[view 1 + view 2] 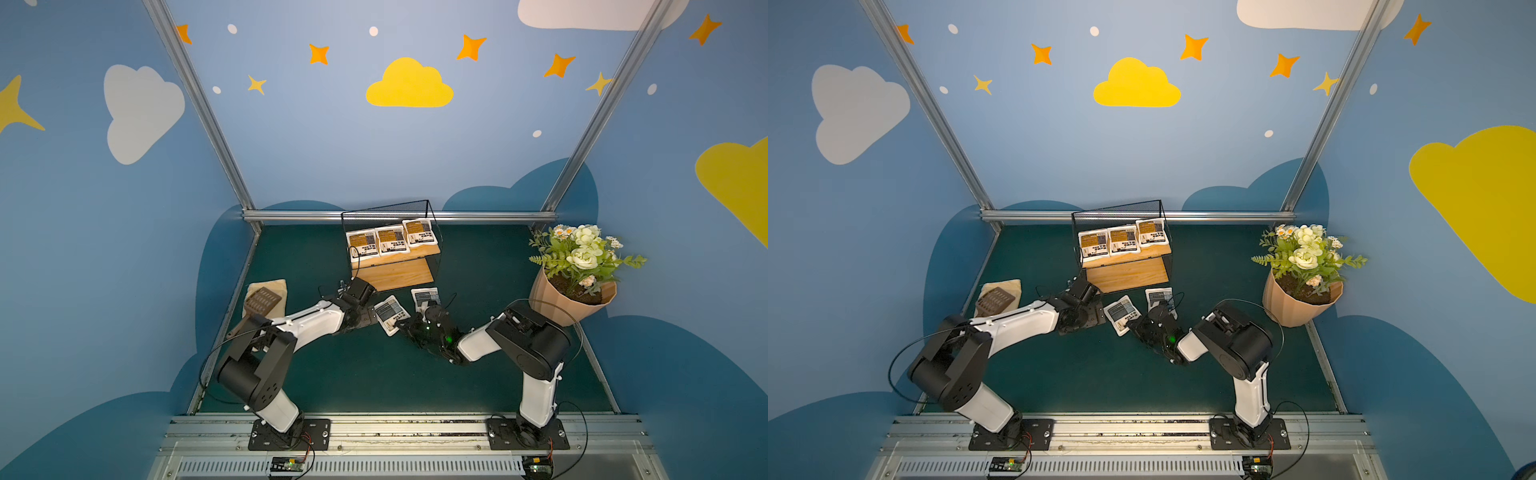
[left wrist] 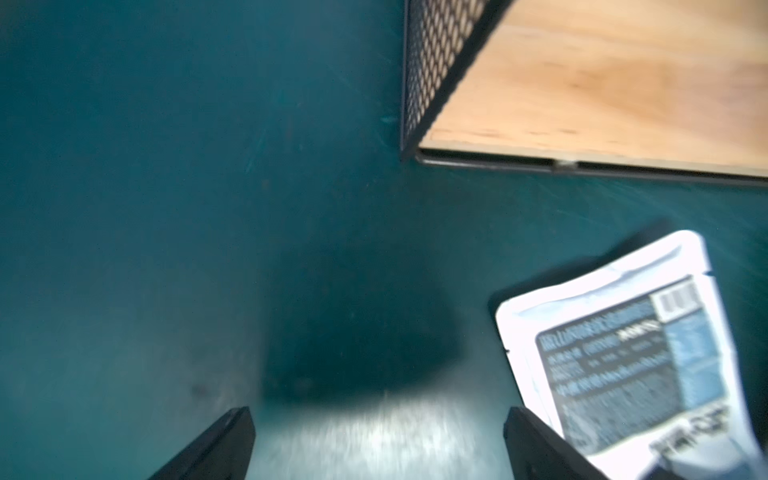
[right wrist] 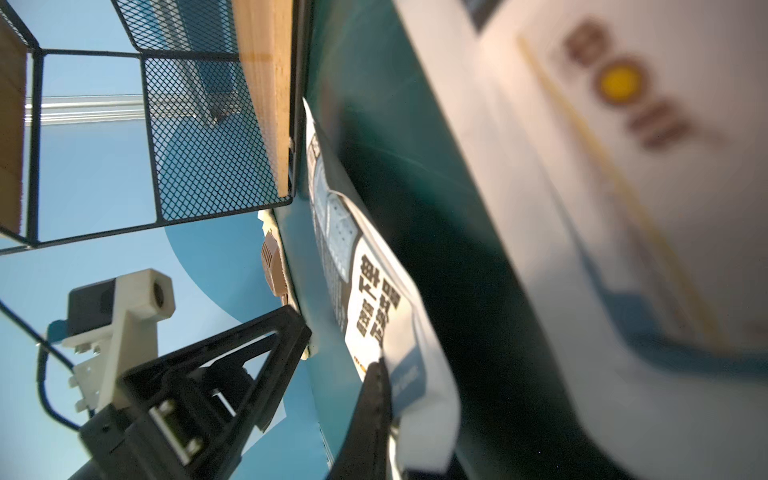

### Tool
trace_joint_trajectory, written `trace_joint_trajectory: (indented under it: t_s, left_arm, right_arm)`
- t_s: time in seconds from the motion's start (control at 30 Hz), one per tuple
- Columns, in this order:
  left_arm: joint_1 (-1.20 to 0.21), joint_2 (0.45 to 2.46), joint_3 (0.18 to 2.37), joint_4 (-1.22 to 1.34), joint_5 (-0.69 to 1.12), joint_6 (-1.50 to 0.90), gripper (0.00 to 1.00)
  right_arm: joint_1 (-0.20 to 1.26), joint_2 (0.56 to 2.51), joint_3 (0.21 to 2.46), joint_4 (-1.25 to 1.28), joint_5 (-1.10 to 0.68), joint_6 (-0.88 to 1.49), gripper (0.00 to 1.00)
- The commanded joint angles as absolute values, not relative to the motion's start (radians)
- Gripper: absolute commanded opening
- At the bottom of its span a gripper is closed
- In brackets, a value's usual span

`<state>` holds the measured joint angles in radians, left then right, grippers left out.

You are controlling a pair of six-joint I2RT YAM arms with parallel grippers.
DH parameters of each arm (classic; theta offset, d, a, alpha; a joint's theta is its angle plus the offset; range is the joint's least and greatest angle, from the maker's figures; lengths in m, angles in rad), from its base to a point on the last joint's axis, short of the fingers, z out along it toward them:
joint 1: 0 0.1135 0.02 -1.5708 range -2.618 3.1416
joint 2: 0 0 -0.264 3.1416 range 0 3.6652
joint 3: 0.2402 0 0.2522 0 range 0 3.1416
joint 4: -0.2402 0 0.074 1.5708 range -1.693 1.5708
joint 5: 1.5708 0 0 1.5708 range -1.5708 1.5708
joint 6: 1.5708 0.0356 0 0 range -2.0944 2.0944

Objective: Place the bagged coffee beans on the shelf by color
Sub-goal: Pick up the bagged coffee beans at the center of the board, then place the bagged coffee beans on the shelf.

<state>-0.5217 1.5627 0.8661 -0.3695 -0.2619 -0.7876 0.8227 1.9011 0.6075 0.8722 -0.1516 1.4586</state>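
Two black fingers of the right pincer (image 3: 379, 376) are pressed together on one end of a small white pillow pouch of coffee beans with a grey-blue label panel (image 1: 387, 313). The bite is thin, on the flat edge rather than the filled part.

The pouch lies on the dark green table mat (image 1: 340, 374), just in front of the small two-tier shelf of black wire and light wooden boards (image 1: 386, 212). The second grey-blue pouch (image 1: 424, 296) lies just beside it, partly hidden by the right wrist.

The left pincer (image 2: 374, 415) stands apart and empty, with one finger just beside the held pouch.

The upper board (image 1: 409, 254) carries three orange-panelled white pouches (image 1: 390, 241) in a row and looks full. The lower board (image 1: 401, 274) is bare.

Judgement: grey-blue belongs on the lower board.
- Lift straight up first, so the limp pouch clears its neighbour and the left finger.
- Expect sag and swing from an edge hold, so travel slowly.
- Come in over the front wire rim, clear of the upper board's front edge.
- Lay it flat to one side, leaving room for the second.
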Motion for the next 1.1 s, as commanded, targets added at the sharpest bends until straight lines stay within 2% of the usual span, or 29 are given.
trace_joint_trajectory:
  t_s: [0.0, 0.3, 0.53, 0.9, 1.07]
  left_arm:
    - [-0.501, 1.462, 0.832, -0.431, -0.215, -0.835, 1.00]
    - [-0.373, 1.262, 0.752, -0.503, -0.095, -0.879, 1.00]
    - [-0.271, 1.210, 0.736, -0.486, -0.020, -0.890, 1.00]
    - [-0.191, 1.244, 0.774, -0.456, 0.080, -0.895, 1.00]
    - [-0.157, 1.248, 0.780, -0.456, 0.124, -0.894, 1.00]
  right_arm:
    - [0.831, 1.840, 0.580, 0.825, -0.164, 1.446, 0.00]
    - [0.838, 1.743, 0.593, 0.821, -0.164, 1.448, 0.00]
    - [0.838, 1.754, 0.656, 0.822, -0.117, 1.446, 0.00]
    - [0.835, 2.005, 0.859, 0.967, 0.035, 1.521, 0.00]
    - [0.834, 2.126, 1.000, 0.953, 0.080, 1.543, 0.00]
